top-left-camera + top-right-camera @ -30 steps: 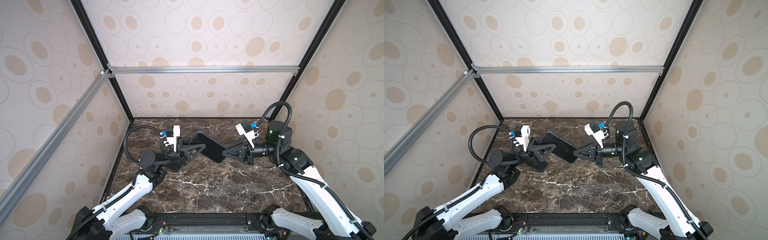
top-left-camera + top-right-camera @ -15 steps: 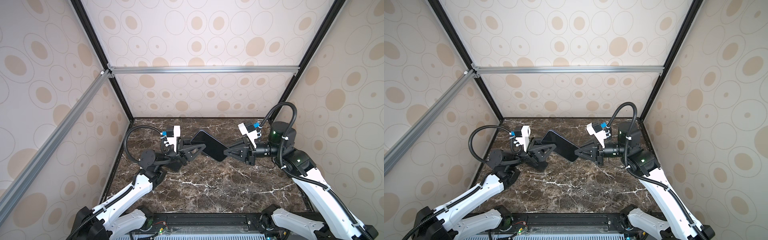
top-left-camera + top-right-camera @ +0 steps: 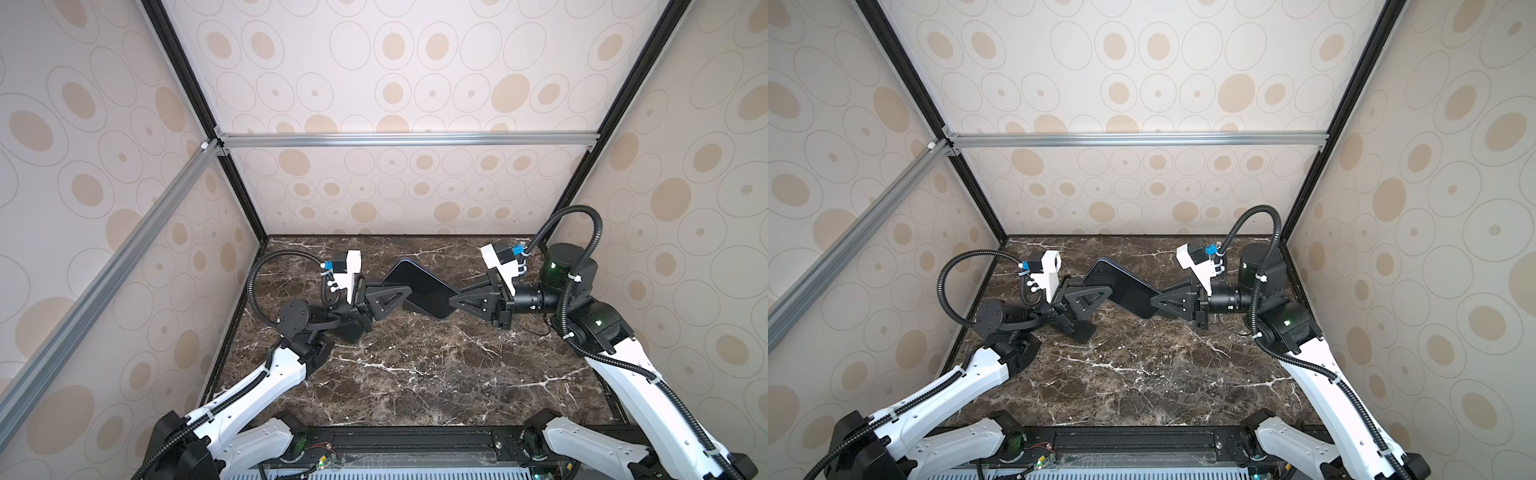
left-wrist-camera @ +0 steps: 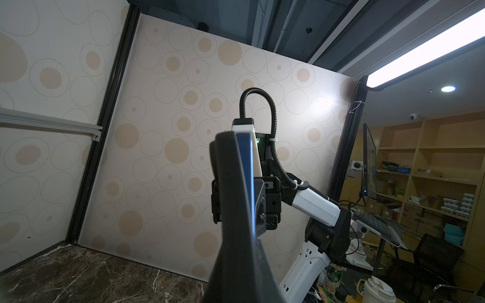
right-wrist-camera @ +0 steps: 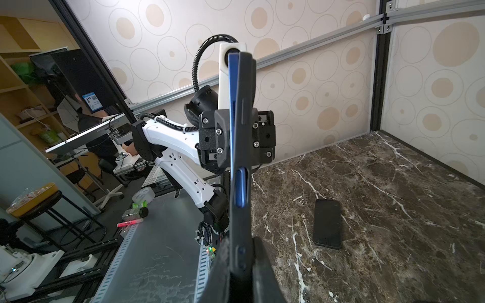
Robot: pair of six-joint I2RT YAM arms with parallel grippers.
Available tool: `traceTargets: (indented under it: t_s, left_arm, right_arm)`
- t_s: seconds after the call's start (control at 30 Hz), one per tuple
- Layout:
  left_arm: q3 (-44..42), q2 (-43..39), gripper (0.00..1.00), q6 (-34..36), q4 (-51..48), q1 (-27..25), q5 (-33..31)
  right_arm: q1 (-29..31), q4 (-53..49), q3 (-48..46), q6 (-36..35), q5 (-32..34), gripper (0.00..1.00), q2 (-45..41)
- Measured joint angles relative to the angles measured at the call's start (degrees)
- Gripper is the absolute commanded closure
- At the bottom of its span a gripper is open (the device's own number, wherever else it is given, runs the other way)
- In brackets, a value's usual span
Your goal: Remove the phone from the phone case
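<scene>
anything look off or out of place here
A black slab lies flat and loose on the table; a second phone or an empty case, I cannot tell. Odd, since the left gripper and right gripper both clamp the phone in the air.

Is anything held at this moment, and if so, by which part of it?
Yes, the cased phone is held in the air by both arms. The left end effector clamps one end and the right end effector clamps the opposite end.
</scene>
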Motion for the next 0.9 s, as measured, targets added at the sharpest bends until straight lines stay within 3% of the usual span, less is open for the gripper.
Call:
traceTargets:
  t_s: [0.1,0.17,0.43,0.57,0.7,0.9]
  left_arm:
    - [0.0,0.0,1.0,-0.1,0.2,0.0,0.0]
    - [-0.2,0.1,1.0,0.0,0.2,0.0,-0.5]
    - [-2.7,0.1,1.0,0.1,0.3,0.0,-8.3]
    - [-4.2,0.2,1.0,-0.3,1.6,0.0,-11.7]
    - [-5.1,0.8,1.0,-0.9,3.1,0.0,-13.5]
    - [-6.9,1.2,1.0,-2.0,5.9,0.0,-15.4]
  right_arm:
    - [0.0,1.5,-1.0,1.8,0.4,0.63,-0.5]
    - [0.0,4.1,-2.2,4.0,1.0,0.55,-1.1]
    - [0.0,28.3,-15.2,20.8,12.3,0.52,-5.8]
    - [0.3,39.8,-21.2,30.4,19.6,0.4,-5.3]
    - [2.0,46.9,-23.3,36.2,26.1,0.37,-4.8]
    - [4.0,55.3,-23.9,40.1,30.3,0.43,-4.8]
